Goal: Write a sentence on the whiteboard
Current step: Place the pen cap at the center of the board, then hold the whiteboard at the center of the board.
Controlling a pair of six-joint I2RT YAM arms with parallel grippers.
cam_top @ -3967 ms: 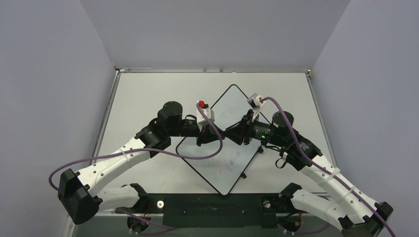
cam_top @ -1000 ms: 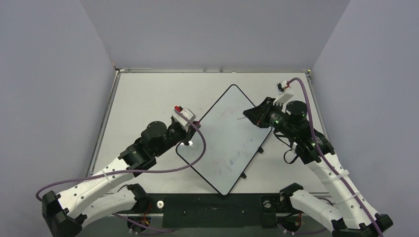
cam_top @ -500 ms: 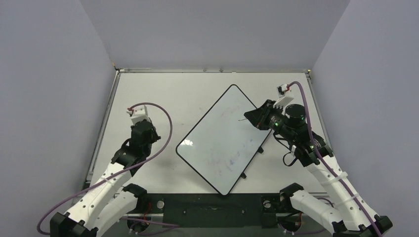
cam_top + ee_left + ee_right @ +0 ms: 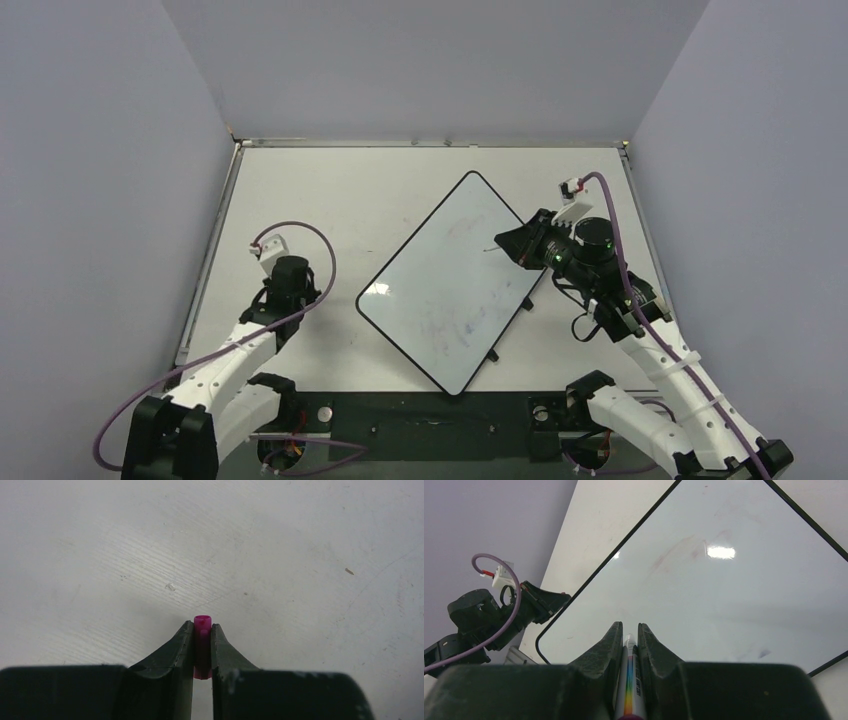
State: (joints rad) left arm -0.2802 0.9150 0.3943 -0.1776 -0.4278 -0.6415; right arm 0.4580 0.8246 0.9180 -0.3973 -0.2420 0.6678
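Observation:
The whiteboard [image 4: 440, 285] lies turned like a diamond in the middle of the table; it also fills the right wrist view [image 4: 724, 590]. No pink sentence shows on it, only faint old smudges [image 4: 468, 325]. My right gripper [image 4: 503, 241] hovers over the board's right edge, shut on a white marker with a rainbow label [image 4: 629, 680], its thin tip towards the board. My left gripper [image 4: 287, 292] points down at the bare tabletop left of the board. In the left wrist view it [image 4: 202, 626] is shut on a magenta marker cap [image 4: 202, 621].
Two small black pieces [image 4: 527, 303] [image 4: 493, 355] lie by the board's lower right edge. The off-white tabletop [image 4: 300, 190] has a metal rim and grey walls on three sides. My left arm shows in the right wrist view [image 4: 484, 615].
My left arm has pulled away from the board to the left side of the table with the cap. My right arm has drawn back slightly to the board's right edge with the marker.

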